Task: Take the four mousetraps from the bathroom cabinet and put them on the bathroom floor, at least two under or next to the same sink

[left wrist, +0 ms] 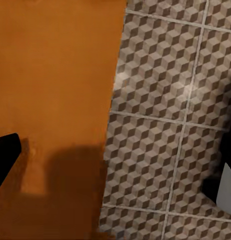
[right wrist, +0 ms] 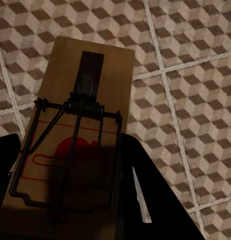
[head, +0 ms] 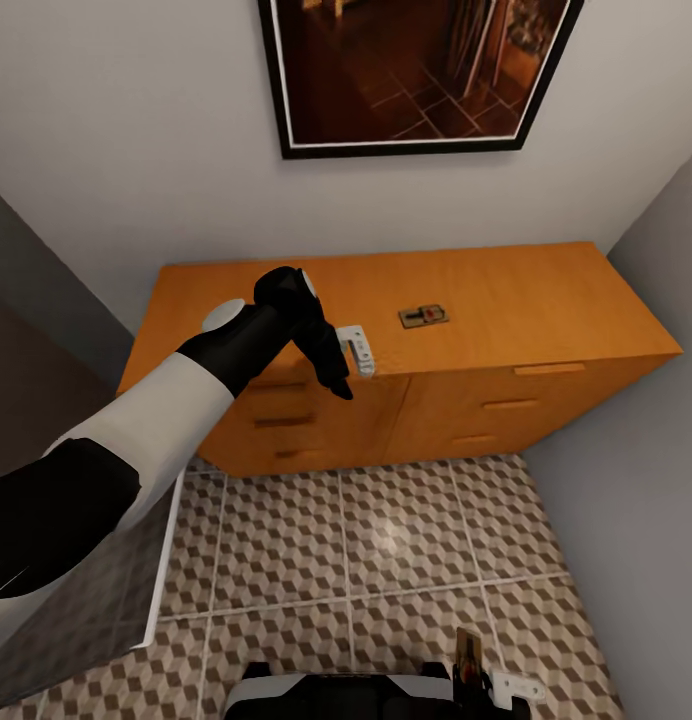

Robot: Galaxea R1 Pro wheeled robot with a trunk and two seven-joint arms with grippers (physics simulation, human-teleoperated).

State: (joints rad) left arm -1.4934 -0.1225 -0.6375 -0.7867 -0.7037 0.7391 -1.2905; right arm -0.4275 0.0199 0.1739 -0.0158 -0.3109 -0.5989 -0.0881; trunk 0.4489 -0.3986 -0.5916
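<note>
- One mousetrap (head: 423,317) lies flat on the smooth top of the cabinet (head: 546,290), about midway along its width and nearer the front edge than the wall, with bare wood all around it.
- A second mousetrap (right wrist: 78,135) is gripped by the right hand (right wrist: 70,200); in the right wrist view its tan board, dark wire frame and red mark sit between the two dark fingers (right wrist: 155,200), clamped on the board's near end, with the bathroom floor (right wrist: 195,60) below it.
- In the head view this held trap shows as a thin upright sliver at the bottom edge, beside the white part of the right hand (head: 486,680), above the cube-patterned tiles and clear of the cabinet.
- The left arm reaches forward and up from the lower left, white forearm leading into a black wrist, bent downward at the wrist.
- The left hand (head: 348,362) hangs over the cabinet's front edge, left of centre, fingers pointing down; it is near the trap on top but apart from it.
- The left wrist view looks straight down on the orange top and the tiled bathroom floor (left wrist: 160,115) past its edge, with one dark finger (left wrist: 4,155) at the side and nothing visible between the fingers; how wide the left hand stands cannot be told.
- A dark-framed picture (head: 416,70) hangs on the pale wall above the cabinet.
</note>
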